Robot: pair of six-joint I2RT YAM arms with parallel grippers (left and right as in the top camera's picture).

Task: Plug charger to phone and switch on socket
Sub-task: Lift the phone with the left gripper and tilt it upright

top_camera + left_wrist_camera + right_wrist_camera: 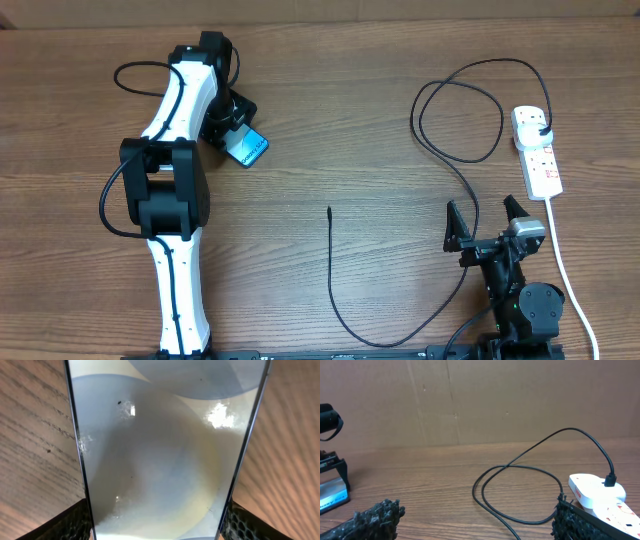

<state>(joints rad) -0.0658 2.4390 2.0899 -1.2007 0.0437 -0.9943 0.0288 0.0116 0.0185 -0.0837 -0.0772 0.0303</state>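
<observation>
The phone (252,148), with a light blue screen, is between the fingers of my left gripper (236,133) at the table's far left. In the left wrist view the phone (160,445) fills the frame, and both fingers of the gripper (156,527) press its dark edges. The black charger cable (335,290) lies loose with its connector tip (330,209) on the table at centre. Its plug (541,130) sits in the white socket strip (540,165) at the right. My right gripper (488,224) is open and empty, just in front of the strip. In the right wrist view it (475,525) faces the cable loop (520,467).
The strip's white cord (568,280) runs down the right edge past my right arm. The cable loops widely (460,110) left of the strip. The strip (597,491) sits close to my right finger. A cardboard wall (480,400) backs the table.
</observation>
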